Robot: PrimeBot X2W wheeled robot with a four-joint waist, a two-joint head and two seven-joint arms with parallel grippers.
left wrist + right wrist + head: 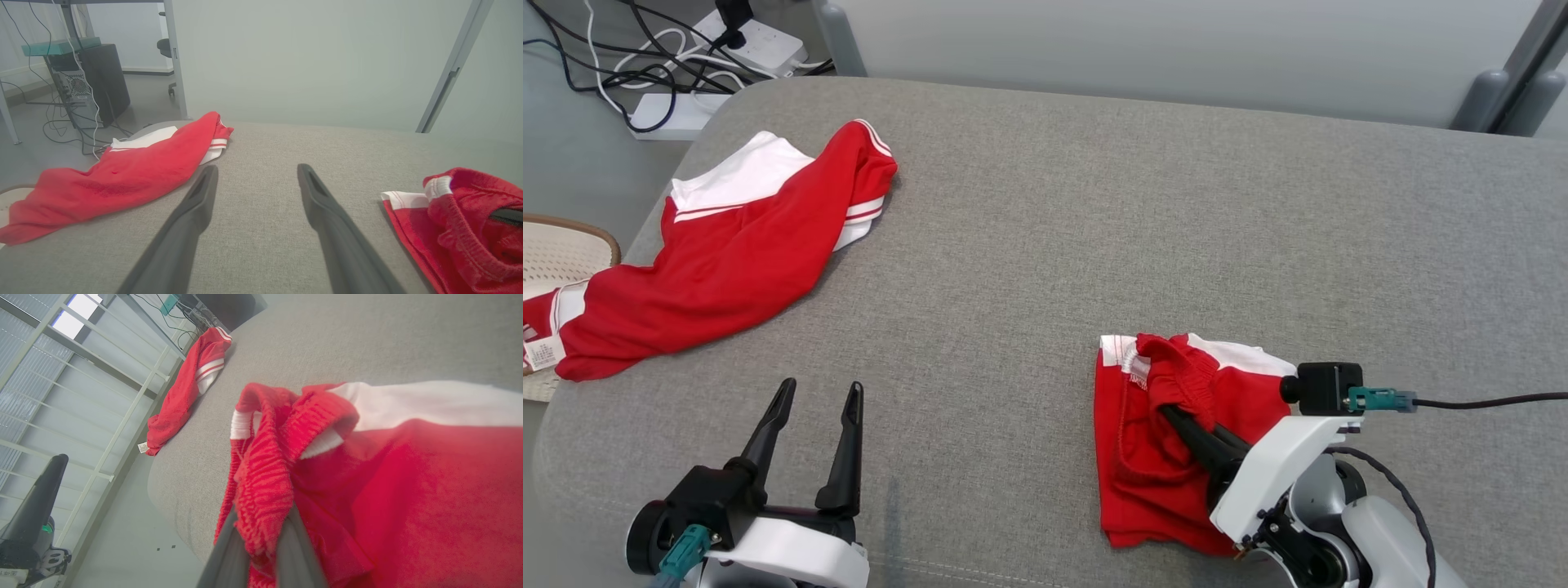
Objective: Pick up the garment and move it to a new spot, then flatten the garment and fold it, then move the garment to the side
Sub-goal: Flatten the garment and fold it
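The garment [1143, 474], small, red with white trim and a ribbed waistband, lies bunched at the front right of the grey padded surface [1094, 204]. My right gripper [1172, 412] is shut on its waistband, which is pulled up into a ridge. In the right wrist view the red cloth [408, 490] is pinched between the two fingers of that gripper [263, 526]. The garment [457, 228] also appears at the right edge of the left wrist view. My left gripper [821, 388] is open at the front left, above bare fabric, with nothing between its fingers [257, 169].
A larger red and white garment [719, 261] sprawls at the far left, one end hanging over the edge onto a woven basket [556, 253]. Power strips and cables [727, 41] lie on the floor beyond the back left corner. A pale wall panel runs behind.
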